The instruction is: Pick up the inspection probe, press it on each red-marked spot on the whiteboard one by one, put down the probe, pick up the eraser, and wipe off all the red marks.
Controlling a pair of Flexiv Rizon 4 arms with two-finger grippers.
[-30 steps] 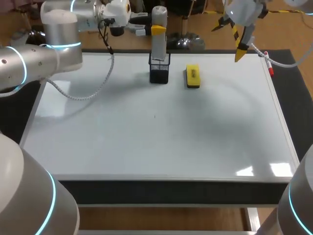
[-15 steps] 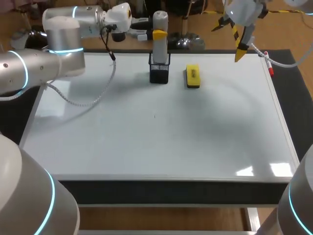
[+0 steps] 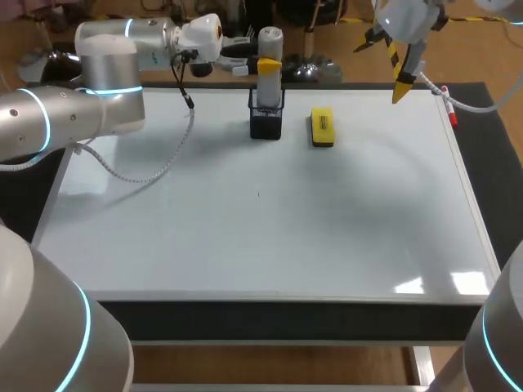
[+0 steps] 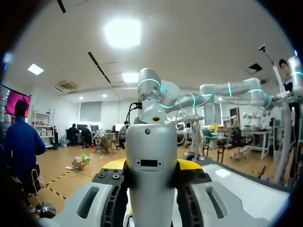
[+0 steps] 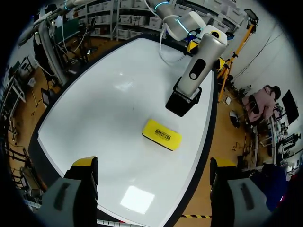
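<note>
White whiteboard bears yellow eraser beside black holder containing probe.

My left arm and right arm: fat rounded silver-grey links with glowing cyan bands and white wrist housings. A pale ribbed cable plus a thin black one hang off my left wrist, and a whitish cable off my right. My left fingers are pale grey with slot recesses and black screwed blocks; my right fingers are grey with yellow tips.
</note>
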